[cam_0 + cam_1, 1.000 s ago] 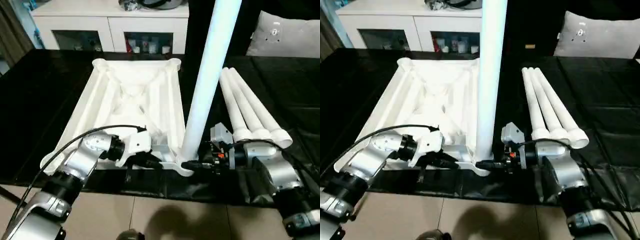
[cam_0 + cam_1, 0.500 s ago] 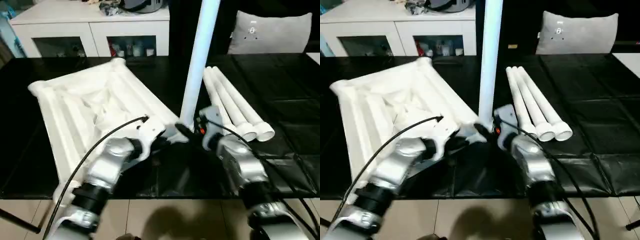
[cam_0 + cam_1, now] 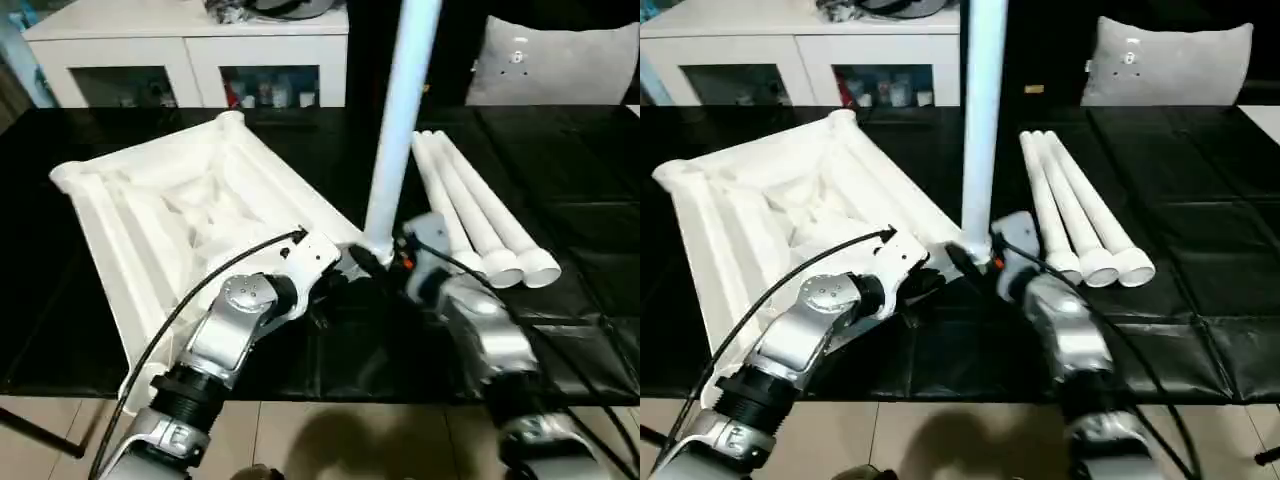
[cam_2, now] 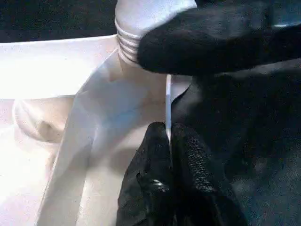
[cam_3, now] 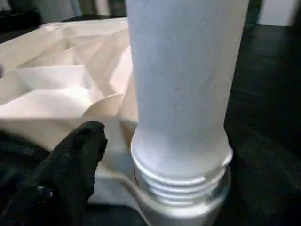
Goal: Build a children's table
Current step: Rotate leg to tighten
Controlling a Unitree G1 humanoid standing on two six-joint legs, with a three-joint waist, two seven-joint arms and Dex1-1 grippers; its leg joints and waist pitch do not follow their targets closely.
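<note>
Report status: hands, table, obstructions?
Left hand shut on tabletop edge. Right hand at upright leg in corner socket. Three spare legs lie alongside. Nothing blocking.

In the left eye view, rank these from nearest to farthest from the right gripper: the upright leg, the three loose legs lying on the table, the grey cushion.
1. The upright leg: directly at the right gripper, which sits at its base.
2. The three loose legs: lying just to its right.
3. The grey cushion: at the far right, beyond the black table.

Home living room: white glass-door cabinet [image 3: 190,60] (cluttered top), grey cushion [image 3: 560,65].
</note>
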